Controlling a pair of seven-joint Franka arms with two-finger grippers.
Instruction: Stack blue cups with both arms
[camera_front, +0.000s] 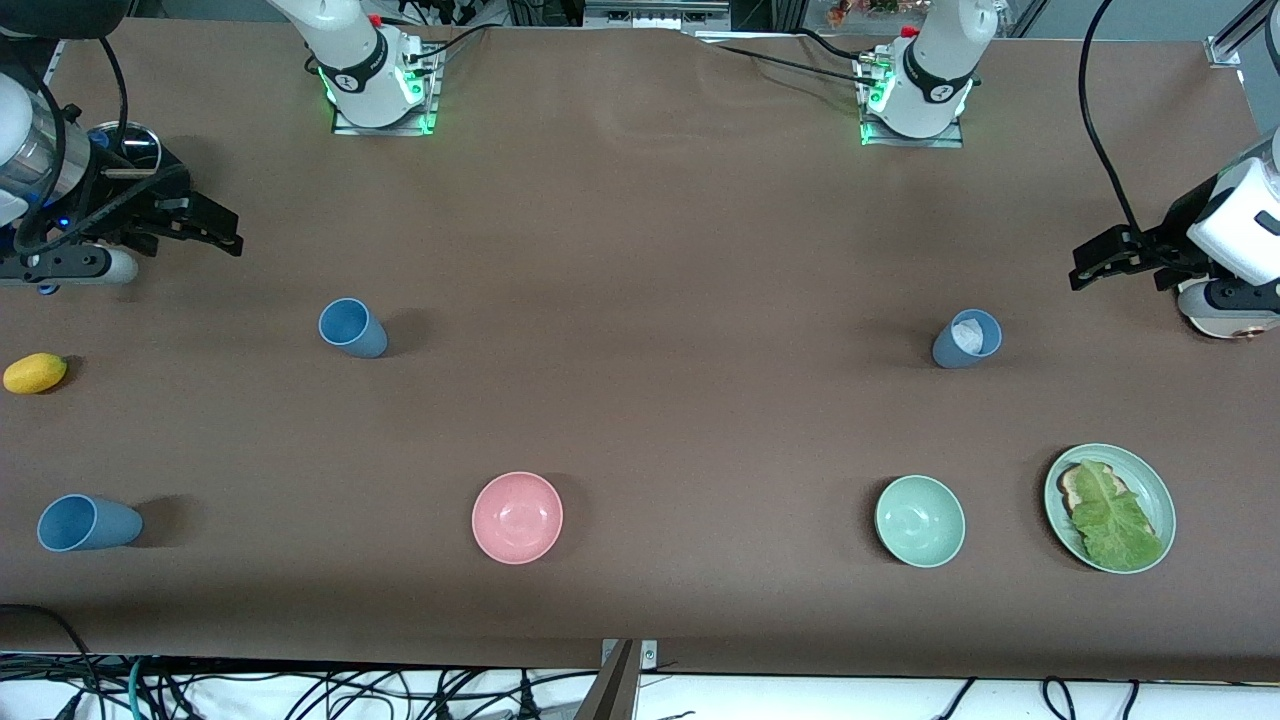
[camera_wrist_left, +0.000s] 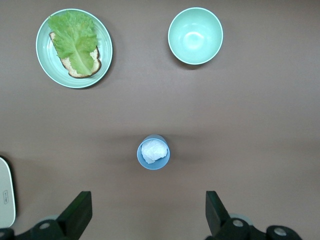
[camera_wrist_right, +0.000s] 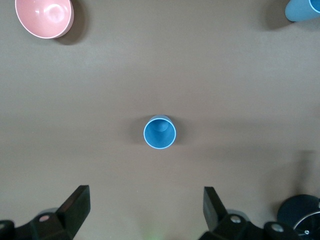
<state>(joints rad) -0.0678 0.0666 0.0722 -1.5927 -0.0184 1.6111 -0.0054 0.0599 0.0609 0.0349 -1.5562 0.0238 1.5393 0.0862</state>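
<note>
Front view: three blue cups (camera_front: 353, 327) (camera_front: 967, 338) (camera_front: 88, 523) are seen standing apart on the table (camera_front: 640, 250).

Left wrist view: the left gripper (camera_wrist_left: 147, 215) is open above the cup holding white wadding (camera_wrist_left: 153, 150); nesting may be blocked.

Right wrist view: the right gripper (camera_wrist_right: 145, 212) is open above an empty cup (camera_wrist_right: 160, 132).

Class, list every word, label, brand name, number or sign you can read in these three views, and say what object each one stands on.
None can be read.
Round black marks on the arm bases: too small to read.
Small grey mark on the white object at the left wrist view's edge: too blurred to read.
The blue cups, the pink bowl, the green bowl and the plate carry no text.
</note>
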